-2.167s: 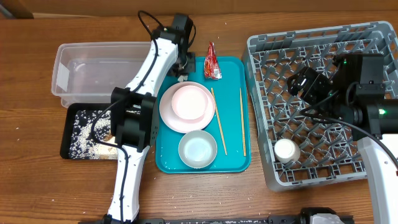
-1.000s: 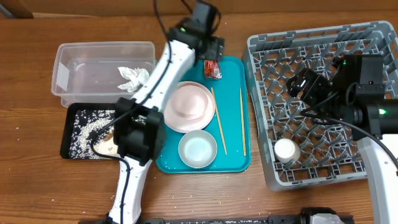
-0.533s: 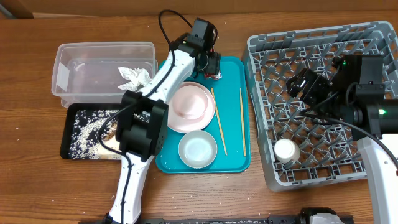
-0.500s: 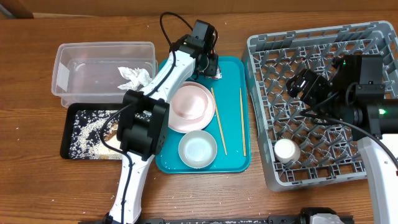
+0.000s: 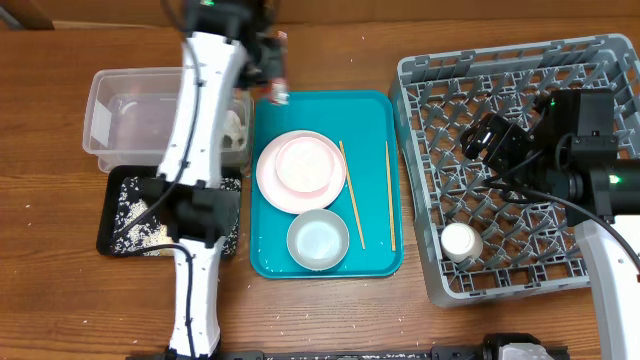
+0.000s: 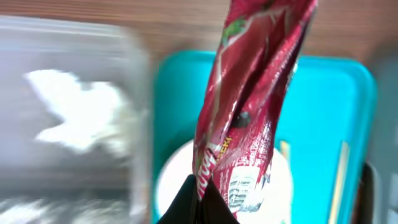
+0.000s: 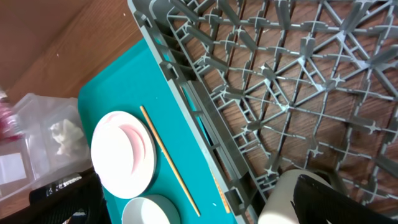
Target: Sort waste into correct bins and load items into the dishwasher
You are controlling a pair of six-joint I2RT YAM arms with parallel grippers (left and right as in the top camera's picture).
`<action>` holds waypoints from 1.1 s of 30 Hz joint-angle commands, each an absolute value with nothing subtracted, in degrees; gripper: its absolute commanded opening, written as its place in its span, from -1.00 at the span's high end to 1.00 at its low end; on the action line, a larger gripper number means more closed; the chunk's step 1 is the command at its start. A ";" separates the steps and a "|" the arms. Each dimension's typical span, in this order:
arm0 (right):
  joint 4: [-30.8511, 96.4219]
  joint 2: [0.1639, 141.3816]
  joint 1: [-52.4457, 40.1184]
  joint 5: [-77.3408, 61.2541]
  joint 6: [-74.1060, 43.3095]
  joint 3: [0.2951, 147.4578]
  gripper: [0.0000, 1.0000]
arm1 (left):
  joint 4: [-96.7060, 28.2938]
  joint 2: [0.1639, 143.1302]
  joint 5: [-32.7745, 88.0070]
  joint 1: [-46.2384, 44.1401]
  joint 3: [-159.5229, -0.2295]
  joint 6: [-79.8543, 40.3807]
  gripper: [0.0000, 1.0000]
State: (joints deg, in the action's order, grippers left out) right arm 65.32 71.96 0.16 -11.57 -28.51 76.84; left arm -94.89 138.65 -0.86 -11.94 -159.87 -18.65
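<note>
My left gripper (image 5: 270,62) is shut on the crinkled red snack wrapper (image 5: 279,75) and holds it in the air by the clear tub's (image 5: 130,90) right end. In the left wrist view the wrapper (image 6: 255,106) hangs from my shut fingertips (image 6: 199,208). The white tissue (image 6: 74,118) lies in the tub. The black tray (image 5: 125,215) holds rice. The plate (image 5: 300,168), white bowl (image 5: 318,240) and two chopsticks (image 5: 350,195) lie on the teal tray (image 5: 372,130). My right gripper (image 5: 492,140) is open over the grey dish rack (image 5: 600,60), near the small white cup (image 5: 462,242).
My left arm (image 5: 200,140) crosses the tub and black tray and hides parts of both. The rack (image 7: 280,93) stands right beside the teal tray's right edge (image 7: 186,124). Wooden table surrounds everything.
My left gripper has lifted the red wrapper off the back of the teal tray and swung it left and up toward the clear tub. The right arm has not moved.
</note>
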 commanded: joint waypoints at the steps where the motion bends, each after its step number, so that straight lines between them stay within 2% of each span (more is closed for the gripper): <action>1: 65.08 71.83 -0.16 -11.22 -28.53 77.58 -1.00 | -96.82 138.63 -1.63 -7.75 -158.15 -21.96 0.92; 8: 68.27 71.81 -0.16 -11.18 -28.10 77.58 -1.00 | -96.84 138.30 2.61 -1.08 -154.04 -16.64 0.92; 9: 67.68 71.83 -0.16 -11.20 -28.12 77.58 -1.00 | -96.82 138.32 2.61 -1.10 -153.49 -16.69 0.84; 10: 67.07 71.81 -0.16 -11.18 -28.12 77.58 -1.00 | -96.82 138.32 2.59 -1.19 -152.48 -16.67 0.35; 11: 66.28 71.81 -0.16 -11.20 -28.12 77.58 -1.00 | -96.82 138.32 2.55 -1.67 -150.50 -15.90 0.08; 12: 66.04 71.83 -0.16 -11.18 -28.12 77.58 -1.00 | -96.82 138.32 2.55 -1.87 -150.04 -15.05 0.07; 13: 65.65 71.83 -0.16 -11.20 -28.12 77.58 -0.99 | -96.82 138.08 2.37 -2.13 -149.99 -12.27 0.21; 15: 65.65 71.83 -0.16 -11.18 -28.10 77.58 -1.00 | -96.82 135.39 0.16 -2.26 -150.02 -13.50 0.09; 16: 65.65 71.83 -0.16 -11.18 -28.10 77.58 -1.00 | -96.82 131.09 -0.23 -2.26 -150.04 -13.78 -0.31; 17: 65.52 71.81 -0.16 -11.18 -28.10 77.58 -1.00 | -96.82 127.72 -0.43 -2.24 -150.04 -13.74 -0.60; 19: 64.88 71.83 -0.16 -11.20 -27.18 77.58 -1.00 | -96.82 123.02 -0.91 -2.24 -150.04 -13.72 -0.96; 23: 63.48 71.83 -0.43 -12.19 -21.74 77.58 -0.99 | -96.82 115.66 1.21 -2.24 -148.66 -12.45 -1.00; 27: 63.53 71.83 -0.84 -17.67 -16.51 77.58 -0.89 | -96.82 108.14 3.92 -2.28 -141.34 -12.43 -1.00; 29: 63.53 71.83 -2.15 -19.25 -15.16 77.52 -0.82 | -96.82 104.86 3.84 -2.28 -137.45 -12.73 -1.00; 33: 63.22 72.71 -6.76 -18.68 -14.74 77.38 -0.82 | -96.82 97.23 -0.69 -2.26 -129.38 -14.44 -1.00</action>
State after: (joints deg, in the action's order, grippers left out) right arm 63.86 71.99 -3.68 -16.93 -17.39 76.84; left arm -96.73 100.77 2.17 -1.89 -134.74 -13.50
